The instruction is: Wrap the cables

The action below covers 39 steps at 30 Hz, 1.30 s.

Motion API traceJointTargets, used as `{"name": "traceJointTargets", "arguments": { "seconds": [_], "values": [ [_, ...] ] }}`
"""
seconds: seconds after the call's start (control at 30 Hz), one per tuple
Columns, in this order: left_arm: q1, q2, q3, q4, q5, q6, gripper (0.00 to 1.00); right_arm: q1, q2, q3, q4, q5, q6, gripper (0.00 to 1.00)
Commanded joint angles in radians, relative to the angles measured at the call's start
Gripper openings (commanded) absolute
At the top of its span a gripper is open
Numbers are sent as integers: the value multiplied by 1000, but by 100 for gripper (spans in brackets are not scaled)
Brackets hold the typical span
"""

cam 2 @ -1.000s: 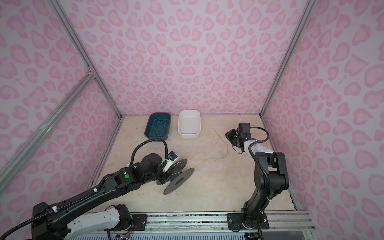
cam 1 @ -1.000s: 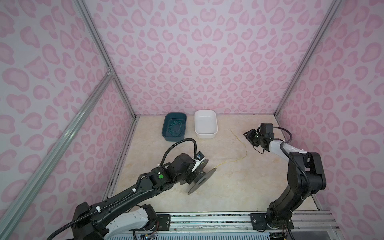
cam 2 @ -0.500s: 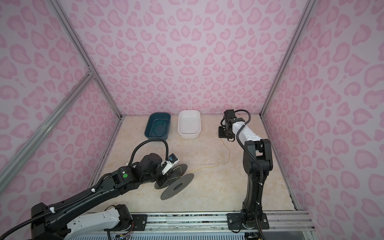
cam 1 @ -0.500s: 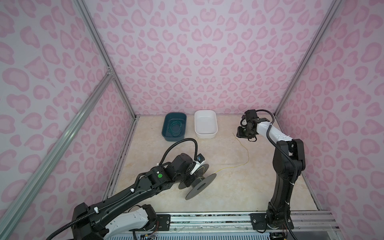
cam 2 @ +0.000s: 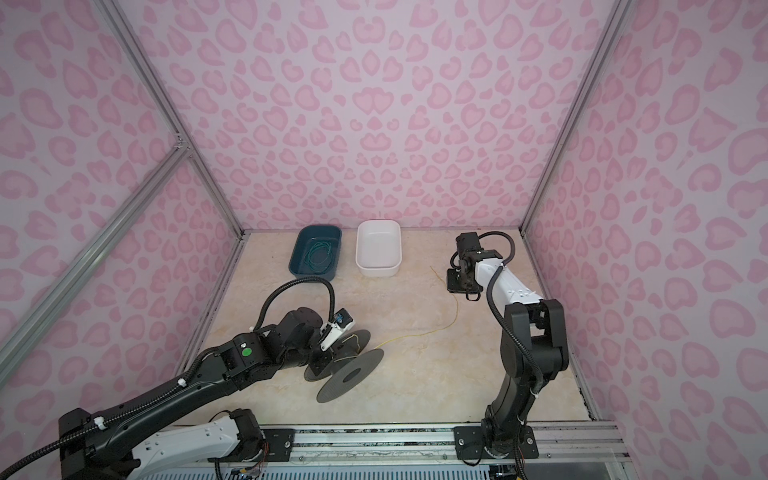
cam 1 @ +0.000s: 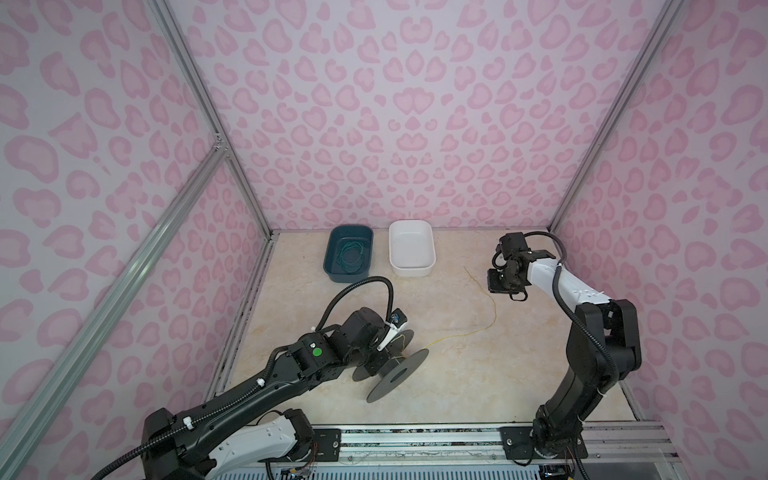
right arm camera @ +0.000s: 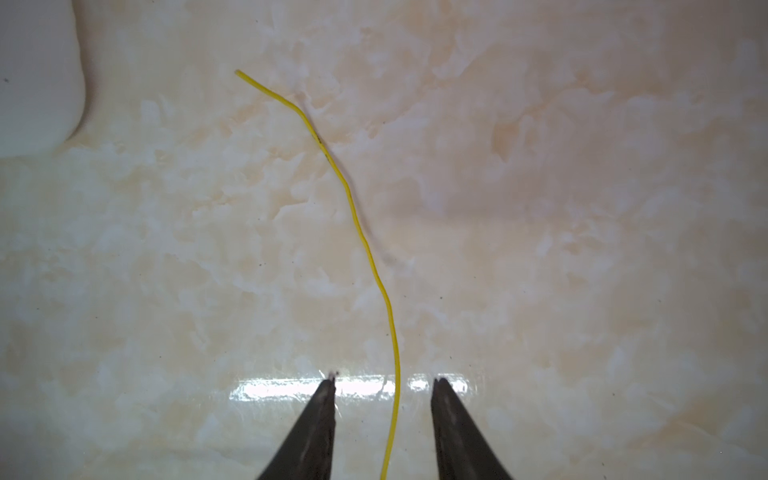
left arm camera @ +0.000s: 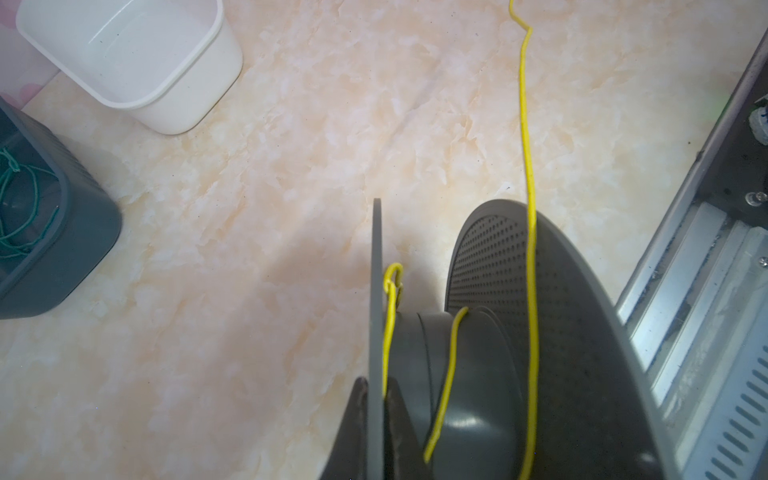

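- Tabletop (right arm camera: 561,187): polished marble-look, glossy, catching a bright glare.
- Spool (left arm camera: 573,353): matt grey plastic, flange finely dimpled.
- White tub (left arm camera: 187,110): smooth, shiny plastic.
- Yellow wire (right arm camera: 366,245): smooth, slick coating.

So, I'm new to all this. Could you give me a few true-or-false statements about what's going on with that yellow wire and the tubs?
1. The yellow wire runs between the open fingers of the right pincer. True.
2. The white tub holds a coil of green wire. False: the white tub is empty, and the green wire lies in the dark blue tub.
3. The left pincer grips the grey spool by one of its discs. True.
4. All the yellow wire is wound on the spool. False: only a turn or so sits on the hub, and the rest trails across the table.
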Motion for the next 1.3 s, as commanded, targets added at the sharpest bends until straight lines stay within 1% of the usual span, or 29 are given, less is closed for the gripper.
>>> {"name": "traceJointTargets", "arguments": {
  "seconds": [0.0,0.07,0.13,0.3,0.4,0.5,0.6,0.67,0.8,0.83,0.87,0.97,1.07,1.17,1.27],
  "values": [
    [2,-7,8,-37,-17,10,3,4,97,111,-33,-42,-44,42],
    [2,-14,8,-37,-22,7,3,10,184,201,-90,-38,-67,42],
    [2,-18,8,-34,-24,6,3,14,229,231,-115,-7,-73,42],
    [2,-8,10,-27,-22,9,3,6,251,199,-99,13,-68,40],
    [2,1,17,-30,-28,20,3,7,262,180,-104,-17,-67,38],
    [3,6,21,-26,-30,24,3,5,251,130,-73,-11,-43,36],
    [3,10,21,-21,-28,24,3,0,274,124,-90,-22,-45,32],
    [3,10,19,-16,-31,24,3,-2,272,115,-84,-14,-41,26],
    [5,7,19,-18,-34,24,3,-13,236,92,-50,-16,-19,2],
    [5,6,19,-17,-39,24,3,-14,222,92,-41,-17,-11,0],
    [6,1,19,-19,-44,26,3,-19,201,58,-28,-19,-3,0],
    [10,-14,30,-25,-59,27,3,-45,135,25,14,-50,33,0],
    [17,-42,50,-21,-76,5,3,-94,56,-38,97,-62,102,0],
    [28,-78,93,-7,-87,-23,4,-154,-18,-134,193,-28,179,0],
    [67,-114,159,17,-55,-54,4,-188,-86,-240,279,36,230,0]
  ]
}}
